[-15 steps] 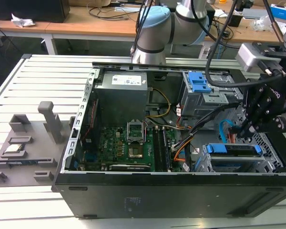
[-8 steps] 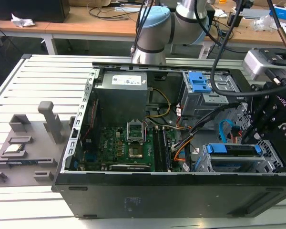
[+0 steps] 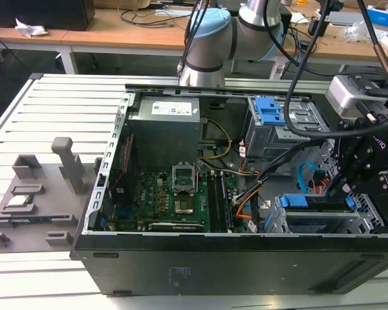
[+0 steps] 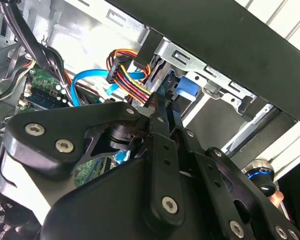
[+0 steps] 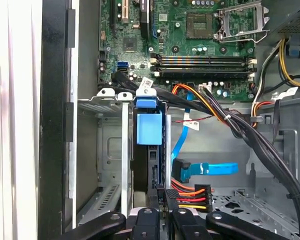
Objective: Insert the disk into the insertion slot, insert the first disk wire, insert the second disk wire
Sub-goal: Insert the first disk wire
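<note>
The disk is being shown edge-on, already seated in the insertion slot, with its blue carrier at the bay's mouth. The tool is being held at the disk's rear edge with its fingers drawn together; whether anything thin is being pinched between them cannot be told. A power connector with coloured wires is lying just beside the fingertips, and a blue data cable is lying near it.

A risk is being posed by this crowding. The connector could be pressed in tilted, or the black cable bundle could be snagged by the linkage.

The exterior view is giving the computer case lying open on the slatted surface. The first wrist view is giving how close the connector sits to the fingertips.
</note>
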You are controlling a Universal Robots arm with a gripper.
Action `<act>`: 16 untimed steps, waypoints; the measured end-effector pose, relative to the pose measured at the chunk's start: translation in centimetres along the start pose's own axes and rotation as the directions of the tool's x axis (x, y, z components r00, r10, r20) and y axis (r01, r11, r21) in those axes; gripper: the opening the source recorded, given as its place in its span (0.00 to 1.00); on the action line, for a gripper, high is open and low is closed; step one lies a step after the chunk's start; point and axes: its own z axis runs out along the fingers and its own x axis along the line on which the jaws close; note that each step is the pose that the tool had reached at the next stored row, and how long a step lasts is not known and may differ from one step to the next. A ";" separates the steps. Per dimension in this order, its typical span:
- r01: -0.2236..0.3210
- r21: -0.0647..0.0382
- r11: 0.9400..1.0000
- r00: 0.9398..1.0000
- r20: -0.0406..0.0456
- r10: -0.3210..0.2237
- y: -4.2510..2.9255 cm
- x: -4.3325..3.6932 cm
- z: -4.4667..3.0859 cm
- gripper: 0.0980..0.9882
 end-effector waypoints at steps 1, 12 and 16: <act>0.000 0.000 1.000 1.000 0.000 0.000 0.00 0.00 0.03 0.08; 0.000 0.000 1.000 1.000 0.000 0.000 0.00 0.01 0.07 0.08; -0.001 0.000 1.000 1.000 0.000 0.001 0.01 0.03 -0.19 0.08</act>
